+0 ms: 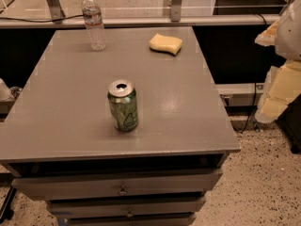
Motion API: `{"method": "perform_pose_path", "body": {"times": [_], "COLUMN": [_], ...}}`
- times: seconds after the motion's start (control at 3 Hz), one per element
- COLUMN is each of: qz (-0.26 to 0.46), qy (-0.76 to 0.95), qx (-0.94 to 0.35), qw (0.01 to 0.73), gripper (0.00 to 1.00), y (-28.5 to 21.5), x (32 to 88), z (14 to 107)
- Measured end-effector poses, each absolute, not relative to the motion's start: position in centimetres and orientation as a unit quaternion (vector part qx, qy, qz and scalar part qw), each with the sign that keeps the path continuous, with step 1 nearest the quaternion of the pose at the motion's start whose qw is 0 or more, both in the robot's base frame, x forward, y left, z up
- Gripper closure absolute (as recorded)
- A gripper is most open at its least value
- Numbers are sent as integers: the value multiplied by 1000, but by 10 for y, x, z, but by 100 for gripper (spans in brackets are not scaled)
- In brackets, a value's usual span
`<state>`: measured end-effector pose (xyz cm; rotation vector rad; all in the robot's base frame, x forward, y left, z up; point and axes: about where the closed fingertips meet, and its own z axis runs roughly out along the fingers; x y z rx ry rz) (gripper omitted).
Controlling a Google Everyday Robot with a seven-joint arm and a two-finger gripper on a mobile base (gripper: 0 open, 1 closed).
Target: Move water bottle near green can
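The water bottle (pixel 93 20) is clear and ribbed, with a white cap and a white-and-red label. It stands upright at the far left of the grey table (pixel 188 112). The green can (pixel 123 105) stands upright near the middle front of the table, its silver top opened. The two are far apart. My gripper (pixel 277 95) hangs off the table's right side, pale yellow and white, above the floor and away from both things. It holds nothing that I can see.
A yellow sponge (pixel 165 43) lies at the far right of the table top. Drawers (pixel 122 189) sit under the front edge. A rail and glass wall (pixel 141 20) run behind the table. Speckled floor (pixel 263 182) lies to the right.
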<state>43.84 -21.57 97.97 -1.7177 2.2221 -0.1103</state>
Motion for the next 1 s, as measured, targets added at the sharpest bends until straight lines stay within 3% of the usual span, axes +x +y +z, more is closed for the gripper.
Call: {"method": "perform_pose_path", "body": {"times": [0.33,1.0], "qz": [-39,-13], "qy": [780,753], "qx": [-603,-611], "qw": [165,245], "gripper": [0,0], "y": [-216,-195], "x": [438,481], "z": [980,985]}}
